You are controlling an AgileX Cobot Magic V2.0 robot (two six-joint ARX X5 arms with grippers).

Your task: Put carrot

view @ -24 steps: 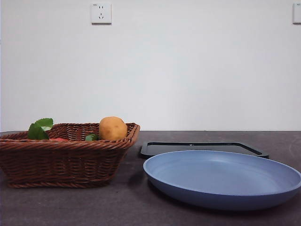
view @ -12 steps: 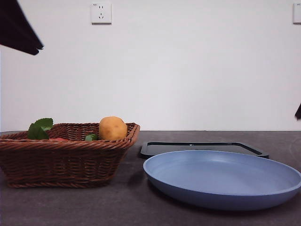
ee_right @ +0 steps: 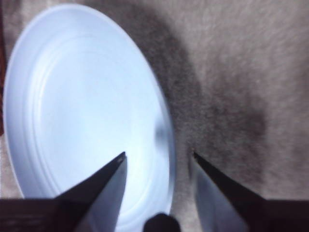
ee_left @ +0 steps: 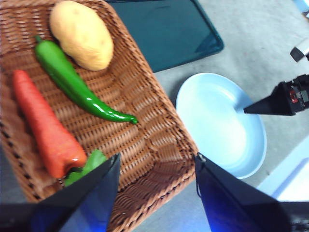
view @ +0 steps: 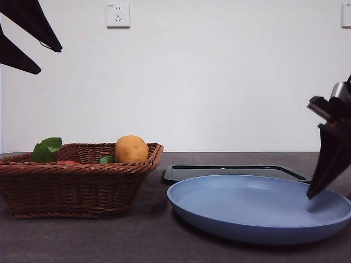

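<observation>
The carrot (ee_left: 43,128) lies in the wicker basket (ee_left: 149,145), orange-red with green leaves at its thick end. In the front view only its leaves (view: 46,149) and a red sliver show above the basket (view: 71,189). My left gripper (ee_left: 157,155) is open and empty, high above the basket's edge, and shows at the top left of the front view (view: 50,60). My right gripper (ee_right: 159,153) is open and empty, its jaws straddling the right rim of the blue plate (ee_right: 72,121). It hangs low at the right of the front view (view: 311,194).
A tan potato (ee_left: 82,34) and a long green pepper (ee_left: 77,87) lie in the basket beside the carrot. A black tray (view: 236,171) lies behind the blue plate (view: 258,213). A white wall with a socket stands behind the table.
My left gripper has come further into view at the top left. My right gripper has come in from the right edge and down to the plate's right rim.
</observation>
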